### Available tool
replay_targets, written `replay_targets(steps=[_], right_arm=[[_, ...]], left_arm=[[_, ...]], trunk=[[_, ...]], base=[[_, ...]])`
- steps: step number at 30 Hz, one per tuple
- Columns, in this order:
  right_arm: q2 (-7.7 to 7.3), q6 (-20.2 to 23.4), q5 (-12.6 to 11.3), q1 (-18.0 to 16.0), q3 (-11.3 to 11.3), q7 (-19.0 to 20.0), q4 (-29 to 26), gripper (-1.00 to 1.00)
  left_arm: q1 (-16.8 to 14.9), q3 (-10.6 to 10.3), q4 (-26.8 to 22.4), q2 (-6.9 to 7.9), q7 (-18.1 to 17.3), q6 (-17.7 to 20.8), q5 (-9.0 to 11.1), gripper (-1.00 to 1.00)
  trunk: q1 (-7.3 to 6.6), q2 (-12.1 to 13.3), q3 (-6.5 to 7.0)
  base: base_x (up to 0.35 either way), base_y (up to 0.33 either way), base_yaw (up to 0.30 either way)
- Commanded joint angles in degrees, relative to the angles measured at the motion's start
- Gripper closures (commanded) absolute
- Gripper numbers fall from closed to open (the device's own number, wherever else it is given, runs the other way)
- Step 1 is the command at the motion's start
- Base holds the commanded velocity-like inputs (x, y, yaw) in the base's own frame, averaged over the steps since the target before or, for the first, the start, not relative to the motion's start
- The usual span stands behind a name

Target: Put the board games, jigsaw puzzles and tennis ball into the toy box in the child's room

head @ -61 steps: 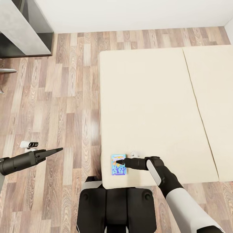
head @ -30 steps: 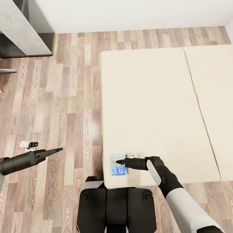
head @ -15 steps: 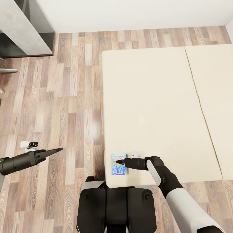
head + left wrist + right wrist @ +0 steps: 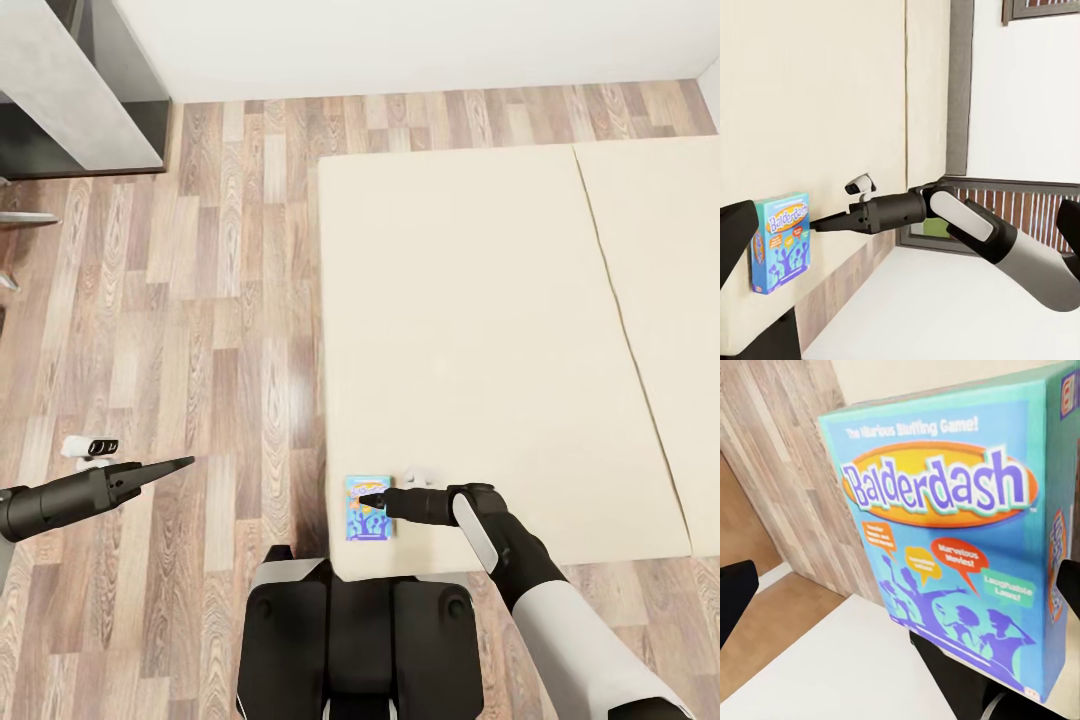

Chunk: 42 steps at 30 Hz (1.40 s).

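Right gripper holding the board game at the bed's near corner.

Right gripper tip is sitting over the box top; fingers are looking spread wide in the right wrist view, one dark tip at each side, gripping the box. Board game is held above the bed, light blue, orange oval with "Balderdash" lettering, right at the mattress edge by the floor. Left gripper is pointing out over the floor, well apart from the box; its opening can't be told.
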Motion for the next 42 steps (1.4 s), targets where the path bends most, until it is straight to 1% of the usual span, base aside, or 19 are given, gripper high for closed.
replay_targets(steps=[1, 42], right_arm=[[0.01, 0.27, -0.01, -0.02, -0.03, 0.08, -0.04, -1.0], [0.04, 0.25, -0.01, -0.02, -0.02, 0.08, -0.04, -1.0]], left_arm=[[-0.01, 0.0, -0.01, 0.02, -0.25, 0.61, -0.06, -1.0], [-0.01, 0.0, -0.01, 0.02, -0.25, 0.61, 0.02, -1.0]], trunk=[[0.03, -0.09, -0.06], [0.03, -0.09, -0.06]], base=[[0.0, 0.025, 0.0], [0.0, 0.018, 0.0]])
